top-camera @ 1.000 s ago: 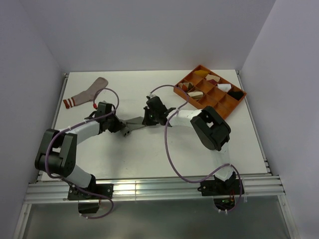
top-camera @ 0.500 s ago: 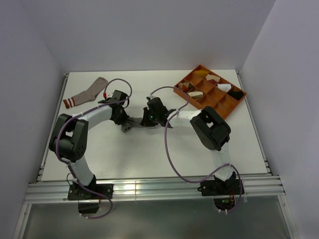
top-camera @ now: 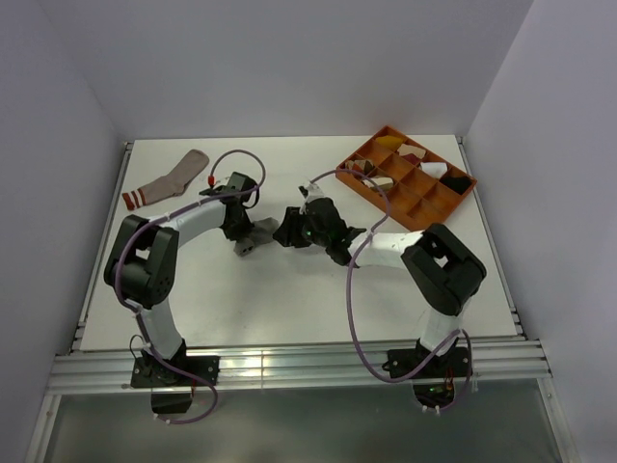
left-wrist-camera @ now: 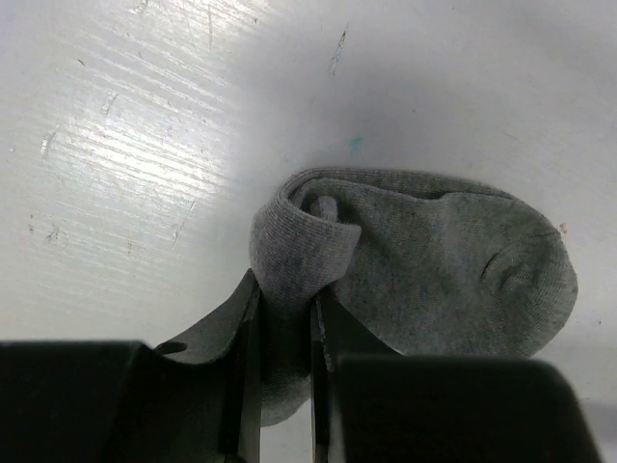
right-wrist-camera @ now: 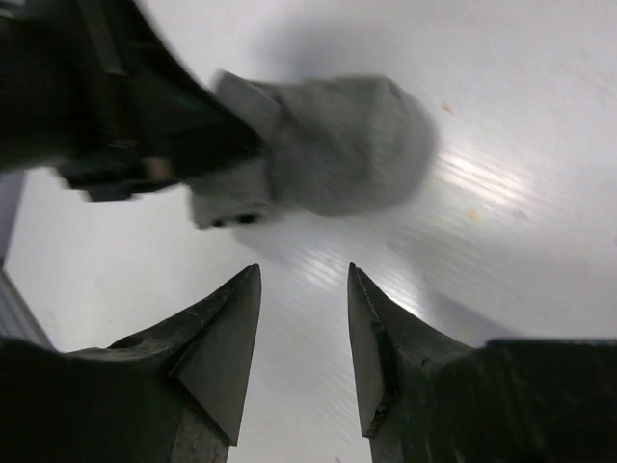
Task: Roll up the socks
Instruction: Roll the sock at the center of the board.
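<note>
The right gripper (right-wrist-camera: 304, 289) is opening and lifting away from the grey sock (left-wrist-camera: 424, 260). The left gripper (left-wrist-camera: 284, 301) is pinching its rolled end tight, keeping the roll.

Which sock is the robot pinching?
The grey sock: the jaws of the left gripper pinch its rolled end. The pink sock lies flat and untouched at the table's far left.

High rear overview, close downward wrist views, sharing grey sock (left-wrist-camera: 434, 260)
</note>
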